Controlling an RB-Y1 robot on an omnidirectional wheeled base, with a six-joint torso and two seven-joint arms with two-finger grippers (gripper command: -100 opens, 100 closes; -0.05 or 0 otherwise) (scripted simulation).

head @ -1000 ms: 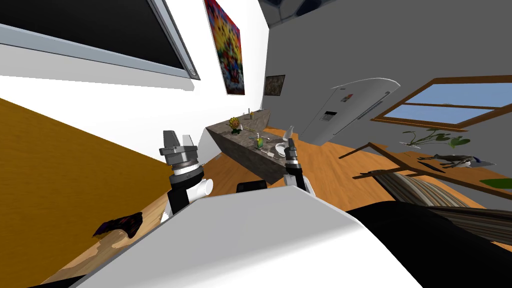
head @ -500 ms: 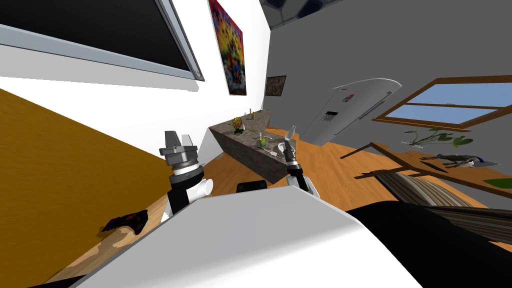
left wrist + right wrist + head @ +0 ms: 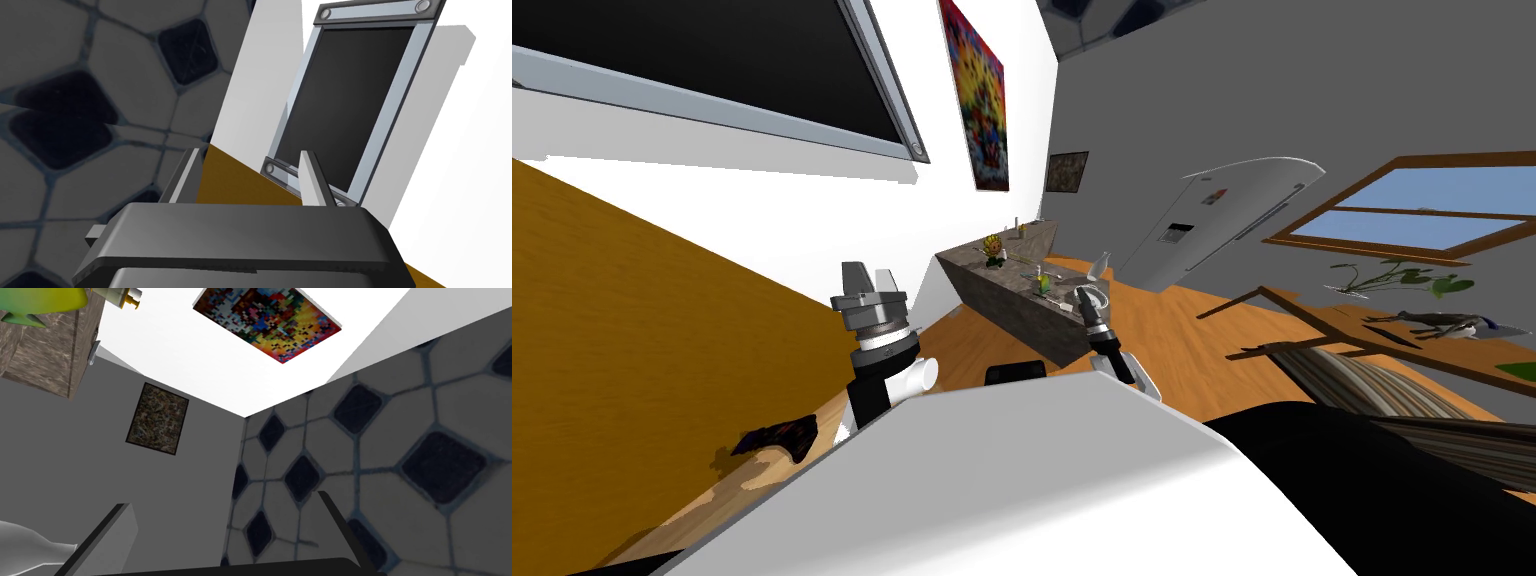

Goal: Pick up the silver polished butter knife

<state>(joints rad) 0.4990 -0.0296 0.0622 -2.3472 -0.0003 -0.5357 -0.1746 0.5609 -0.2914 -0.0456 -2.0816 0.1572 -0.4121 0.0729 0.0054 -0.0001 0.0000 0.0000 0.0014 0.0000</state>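
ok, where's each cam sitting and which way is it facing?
Head: on the head, rolled, facing down and forward at the stone counter; left gripper and right gripper show.
Left wrist: on the left hand, aimed up at a dark framed panel; own fingers open.
Right wrist: on the right hand, aimed up at the colourful painting; own fingers open.
Shared: head and right wrist both see the painting.

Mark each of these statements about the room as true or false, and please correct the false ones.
1. The left gripper and the right gripper are both open and hold nothing. True.
2. The fridge is black. False: it is white.
3. A colourful painting hangs on the white wall. True.
4. The dark counter is bare. False: small things stand on it, among them a sunflower figure.
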